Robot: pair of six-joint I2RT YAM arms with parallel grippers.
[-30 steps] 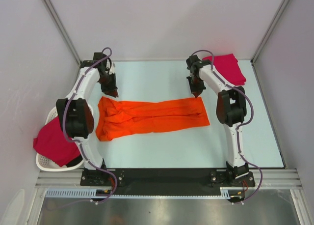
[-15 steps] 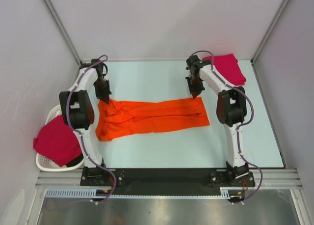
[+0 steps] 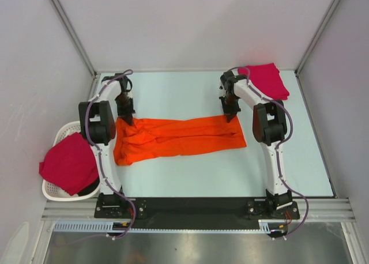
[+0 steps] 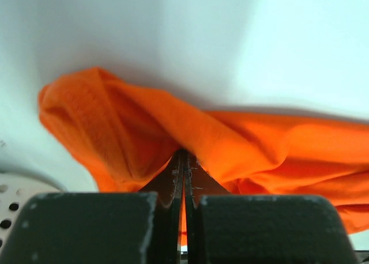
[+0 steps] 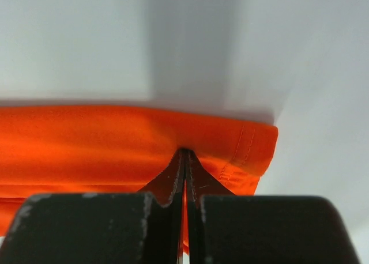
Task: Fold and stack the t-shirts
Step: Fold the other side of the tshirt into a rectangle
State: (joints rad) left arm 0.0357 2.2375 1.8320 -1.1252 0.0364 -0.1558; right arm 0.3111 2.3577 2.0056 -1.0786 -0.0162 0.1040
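The bright orange t-shirt [image 3: 179, 137] lies folded into a long band across the middle of the table. My left gripper [image 3: 127, 119] is shut on its far left corner, with bunched orange cloth [image 4: 144, 131] under the closed jaws. My right gripper [image 3: 230, 115] is shut on its far right corner, pressing on the cloth near the folded hem edge [image 5: 219, 137]. A folded crimson-pink t-shirt [image 3: 266, 79] lies at the far right corner of the table. Another crimson-pink t-shirt [image 3: 68, 163] hangs over the basket at the left.
A white slatted plastic basket [image 3: 60, 136] stands off the table's left edge. White walls and metal posts enclose the table. The black base rail [image 3: 190, 206] runs along the near edge.
Both grippers have come down onto the far edge of the orange t-shirt and now press on its two far corners. The left arm has swung in towards the shirt.
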